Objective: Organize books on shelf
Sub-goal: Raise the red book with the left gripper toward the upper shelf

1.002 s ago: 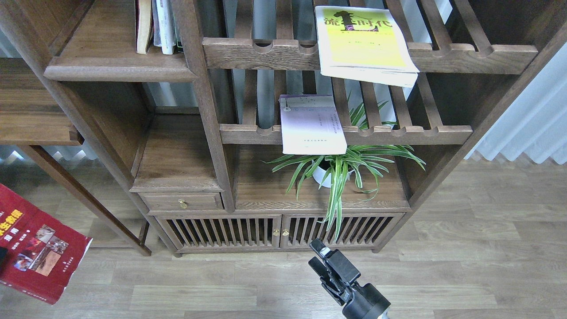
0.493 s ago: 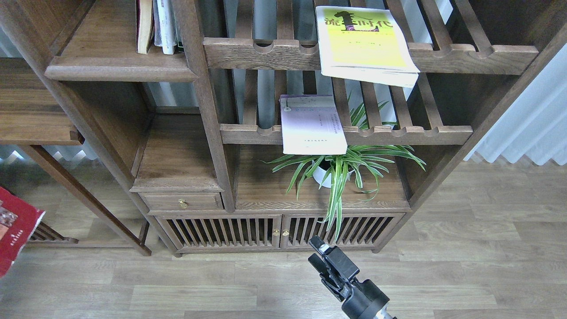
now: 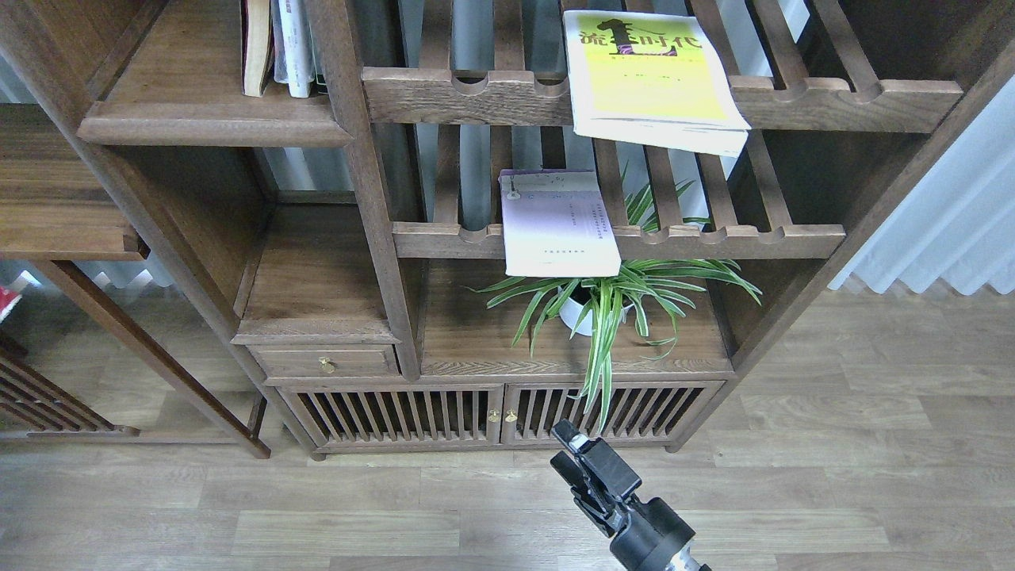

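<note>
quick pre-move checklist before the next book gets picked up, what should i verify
1. Yellow-green book in view on the upper slatted rack, front edge overhanging the rail: ok.
2. Lavender book in view on the lower slatted rack, also overhanging: ok.
3. Right pincer free of any load, low in front of the cabinet doors: ok; open or shut: cannot tell.
4. Left pincer visible: not ok, out of view.
5. Dark red book fully visible: not ok, only a red sliver at the left edge.
6. Room on the solid shelf beside the standing books: ok.
</note>
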